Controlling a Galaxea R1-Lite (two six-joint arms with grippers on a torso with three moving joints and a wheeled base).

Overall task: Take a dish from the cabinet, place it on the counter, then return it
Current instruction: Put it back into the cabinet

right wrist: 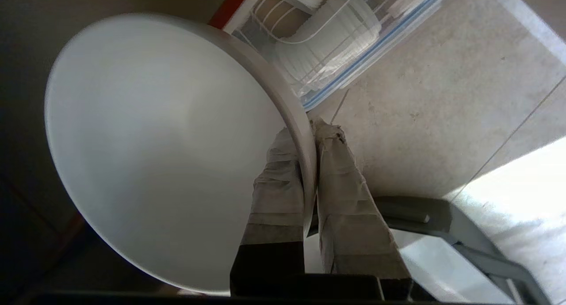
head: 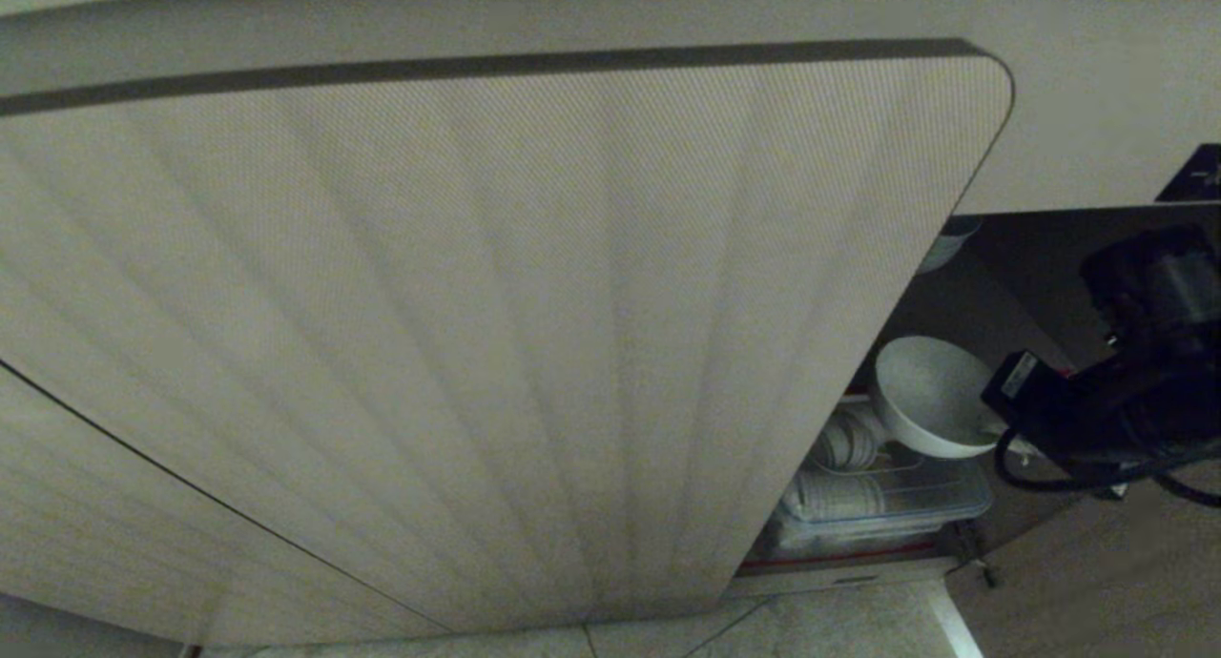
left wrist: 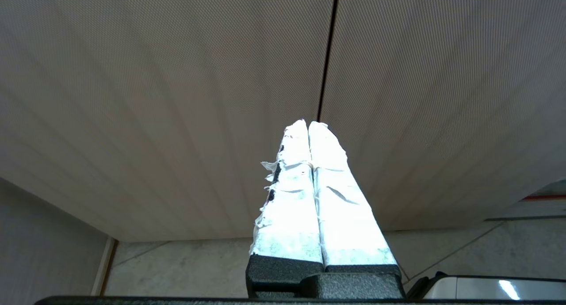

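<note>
Clear plastic bin (head: 940, 505) holding white dishes (head: 835, 494) in wire rack; pale tiled floor (head: 820, 629).

Black right arm (head: 1126, 400), looped cables; white-taped pincer fingers (right wrist: 349, 194).

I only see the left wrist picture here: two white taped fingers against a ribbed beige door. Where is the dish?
Observer: The right gripper pinches the rim of the dish, by the open cabinet.
Operator: Is anything else stored in there?
Observer: Yes, white dishes upright in a wire rack inside a clear tray, below the dish.
Operator: And the fingers I see?
Observer: That is the left gripper, shut, holding nothing.
</note>
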